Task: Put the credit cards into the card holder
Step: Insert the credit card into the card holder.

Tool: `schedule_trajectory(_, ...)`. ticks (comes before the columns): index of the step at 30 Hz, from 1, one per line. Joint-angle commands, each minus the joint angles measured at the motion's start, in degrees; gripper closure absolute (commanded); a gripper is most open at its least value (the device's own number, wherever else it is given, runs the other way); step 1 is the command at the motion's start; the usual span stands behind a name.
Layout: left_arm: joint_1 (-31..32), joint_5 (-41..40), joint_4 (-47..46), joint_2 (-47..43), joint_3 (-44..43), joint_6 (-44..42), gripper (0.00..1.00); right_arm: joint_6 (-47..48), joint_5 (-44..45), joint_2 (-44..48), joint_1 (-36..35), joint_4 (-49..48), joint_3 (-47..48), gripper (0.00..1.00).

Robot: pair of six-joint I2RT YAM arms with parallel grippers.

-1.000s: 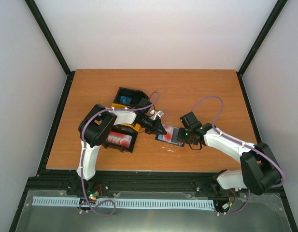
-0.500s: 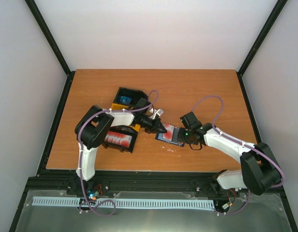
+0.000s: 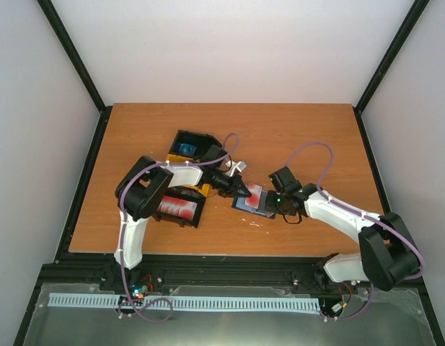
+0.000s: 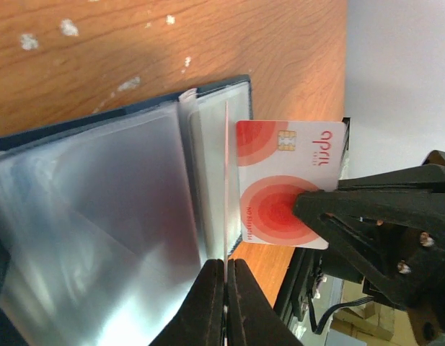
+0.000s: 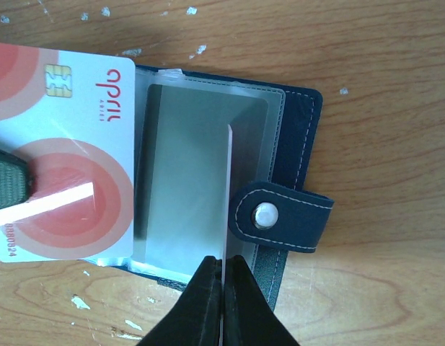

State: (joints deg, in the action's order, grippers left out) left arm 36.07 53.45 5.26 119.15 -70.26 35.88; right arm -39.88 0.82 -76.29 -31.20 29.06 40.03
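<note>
Two red-and-white plastic credit cards [image 5: 63,151] carry the only print that can be read.

The first card [image 5: 71,86], seen flat in the right wrist view, bears the lowercase word "april" in red on its white upper part, turned sideways beside the gold chip. A tiny line of capitals beside the word is too small to read. Along its lower left edge runs a sideways row of small dark digits. The visible part looks like 086024, though not sharply.

The second card [image 4: 294,155], flat in the left wrist view, shows the same sideways red "april". The fine print along its edge is illegible.

In the top view, all lettering is too small to make out.
</note>
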Motion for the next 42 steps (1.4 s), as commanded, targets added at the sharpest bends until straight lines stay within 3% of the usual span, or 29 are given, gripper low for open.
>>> schedule_trajectory(1, 0.4, 0.0, 2.0, 2.3, -2.1, -2.6, 0.99, 0.7, 0.6, -1.5, 0.3, 0.5, -1.4, 0.97)
schedule_trajectory(42, 1.0, -1.1, 2.4, 6.8, -2.7, 2.1, 0.99, 0.2, 0.2, -3.5, 0.3, -0.4, -0.7, 0.97)
